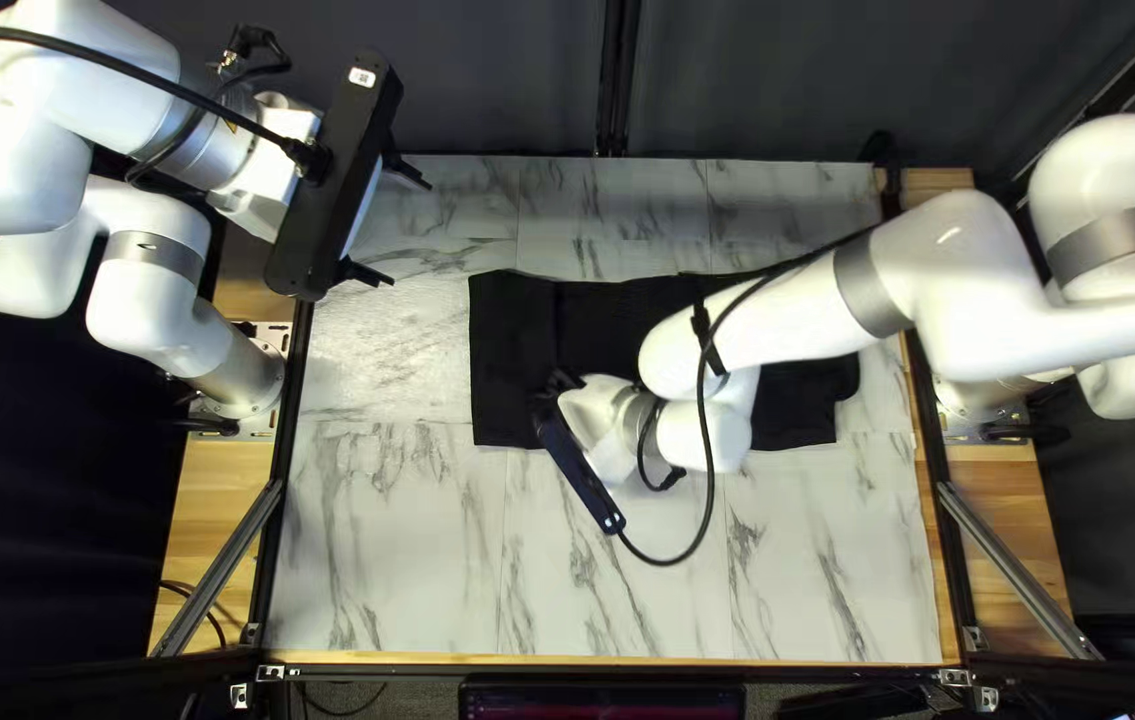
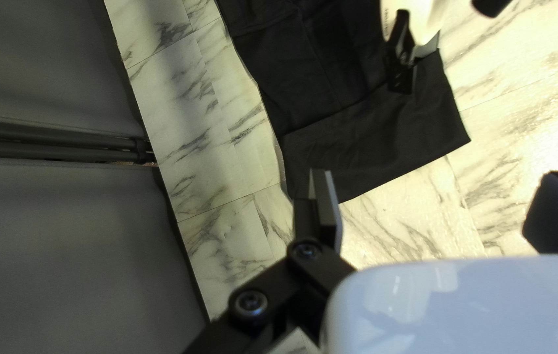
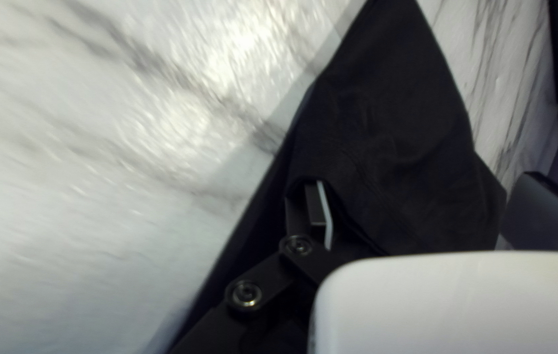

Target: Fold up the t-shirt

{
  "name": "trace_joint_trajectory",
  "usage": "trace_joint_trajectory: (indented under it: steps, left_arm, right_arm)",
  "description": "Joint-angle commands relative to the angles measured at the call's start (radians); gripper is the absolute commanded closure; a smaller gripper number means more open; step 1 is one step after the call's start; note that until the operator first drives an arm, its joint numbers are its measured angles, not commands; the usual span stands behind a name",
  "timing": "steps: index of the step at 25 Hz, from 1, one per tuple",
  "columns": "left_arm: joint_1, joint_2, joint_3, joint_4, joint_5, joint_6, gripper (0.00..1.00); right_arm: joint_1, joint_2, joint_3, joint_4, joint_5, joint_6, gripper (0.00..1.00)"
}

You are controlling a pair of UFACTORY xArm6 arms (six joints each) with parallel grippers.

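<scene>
T-shirt (image 1: 508,354) lies on the desk (image 1: 394,560), middle to far side, partly hidden under right arm (image 1: 874,294). Left tool (image 2: 439,177) spread, clear of cloth. Right tool (image 3: 423,183) also spread, fabric lapping round one finger. Should handle light, limp, not fragile; shallow bites may slip layers. Grip near corners, all layers together.
</scene>
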Motion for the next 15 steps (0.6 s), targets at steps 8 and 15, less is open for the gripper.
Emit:
trace_joint_trajectory:
  steps: [8,15]
  left_arm:
    - [0.000,0.000,0.000,0.000,0.000,0.000,0.00]
    - [0.000,0.000,0.000,0.000,0.000,0.000,0.00]
  right_arm:
    - [-0.078,-0.031,0.023,-0.022,-0.042,-0.022,0.00]
    - [-0.036,-0.099,0.097,-0.078,-0.054,0.083,0.00]
